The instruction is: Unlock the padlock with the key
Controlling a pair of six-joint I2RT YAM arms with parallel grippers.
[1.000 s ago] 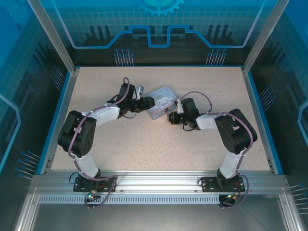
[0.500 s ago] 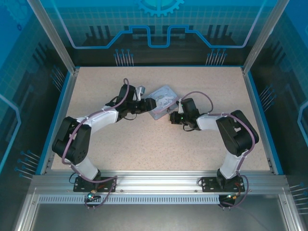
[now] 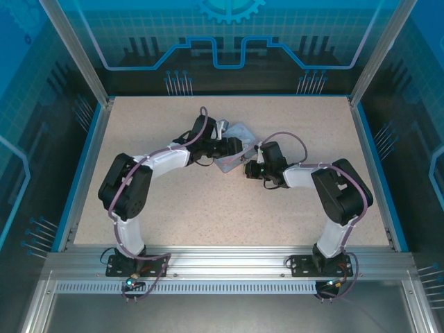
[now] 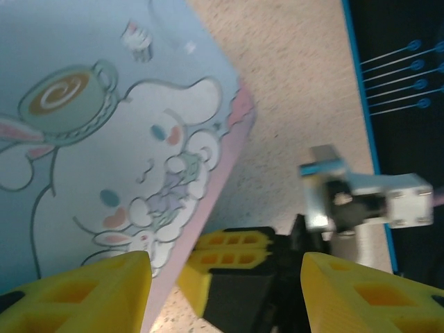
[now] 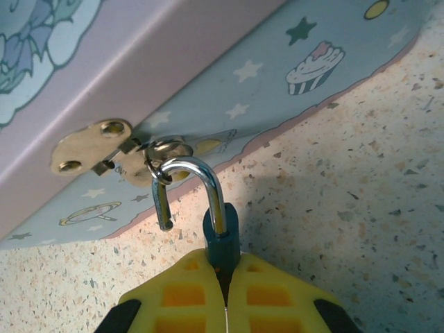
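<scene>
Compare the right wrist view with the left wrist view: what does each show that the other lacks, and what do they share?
Right wrist adds: the teal padlock clamped in the right gripper, its shackle hooked through a brass hasp, one leg free. Left wrist adds: the lid's teacup drawing and the open left gripper. Shared: the pale blue tin and the speckled table.

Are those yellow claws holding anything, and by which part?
The right gripper pinches the padlock by its teal body, its shackle hooked through the latch loop of the tin. The left gripper is open over the tin, holding nothing.
</scene>
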